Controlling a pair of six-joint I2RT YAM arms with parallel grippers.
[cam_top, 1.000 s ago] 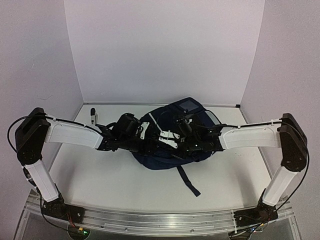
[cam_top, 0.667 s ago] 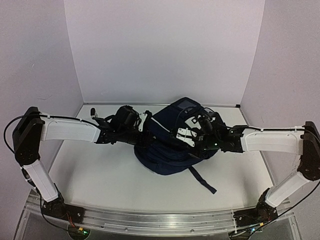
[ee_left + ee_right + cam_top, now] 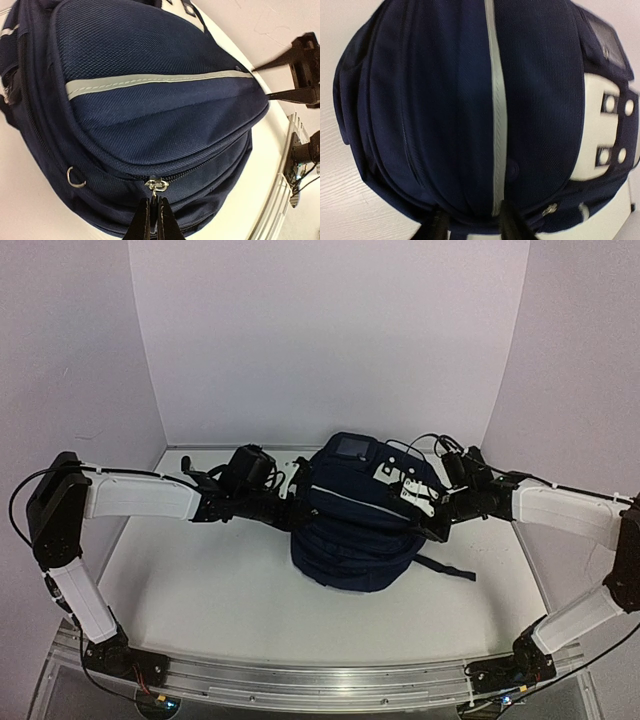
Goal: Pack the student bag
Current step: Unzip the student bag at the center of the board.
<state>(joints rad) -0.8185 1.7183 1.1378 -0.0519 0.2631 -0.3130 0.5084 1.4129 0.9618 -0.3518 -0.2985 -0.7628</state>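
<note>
Strap (image 3: 447, 569) webbing lies nearest, trailing on the white table (image 3: 200, 600) to the right of the student bag (image 3: 350, 530). The bag lies in the middle of the table's far half, between the two arms. The left gripper (image 3: 292, 508) meets its left flank. In the wrist view its fingers (image 3: 145, 220) are pressed almost together, tips pinching the zip pull (image 3: 158, 185), with a metal ring (image 3: 75, 176) near it on the same side. The right gripper (image 3: 425, 508) is open at the bag's right flank, its fingers (image 3: 436, 225) moderately apart with the bag's bulging edge at their tips. A grey stripe (image 3: 150, 80) crosses the front panel. Farthest back is the back wall (image 3: 330, 340).
</note>
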